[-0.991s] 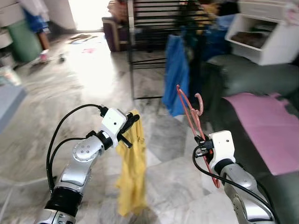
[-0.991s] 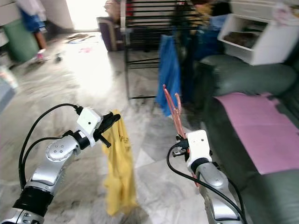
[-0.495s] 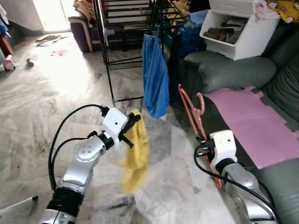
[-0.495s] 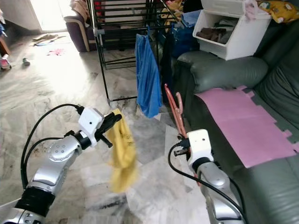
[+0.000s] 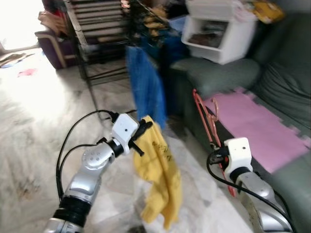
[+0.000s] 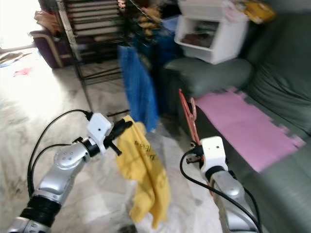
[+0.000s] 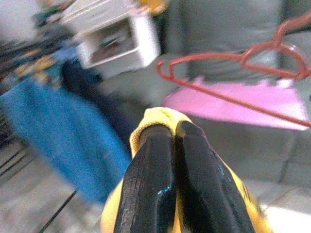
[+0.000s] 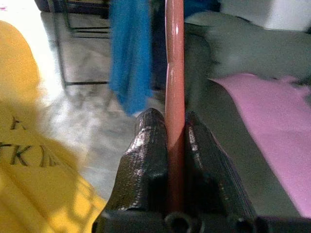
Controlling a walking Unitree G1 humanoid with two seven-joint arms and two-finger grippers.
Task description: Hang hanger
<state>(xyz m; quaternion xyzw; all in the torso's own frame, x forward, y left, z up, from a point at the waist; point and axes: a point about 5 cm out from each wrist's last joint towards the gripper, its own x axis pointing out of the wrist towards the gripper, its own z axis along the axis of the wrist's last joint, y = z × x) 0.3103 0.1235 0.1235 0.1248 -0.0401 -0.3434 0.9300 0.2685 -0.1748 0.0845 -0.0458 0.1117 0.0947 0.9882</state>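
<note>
A red plastic hanger (image 5: 206,118) stands upright with my right gripper (image 8: 173,127) shut on its bar; its hook curls near the pink mat. My left gripper (image 7: 174,133) is shut on a yellow shirt (image 5: 159,177), which hangs down over the marble floor between the two arms. In the left wrist view the hanger (image 7: 233,73) crosses in front of the sofa beyond the shirt. A black drying rack (image 5: 97,34) stands ahead with a blue cloth (image 5: 144,82) hanging from it.
A dark green sofa (image 5: 228,73) with a pink mat (image 5: 257,121) lies to the right. A white storage bin (image 5: 218,29) sits on its arm. A purple armchair (image 5: 48,41) stands at the back left. Pale marble floor (image 5: 39,121) spreads to the left.
The camera has swung right, so rack and sofa shifted left in view. The yellow shirt has swung and now hangs lower and wider. Both grippers keep their holds.
</note>
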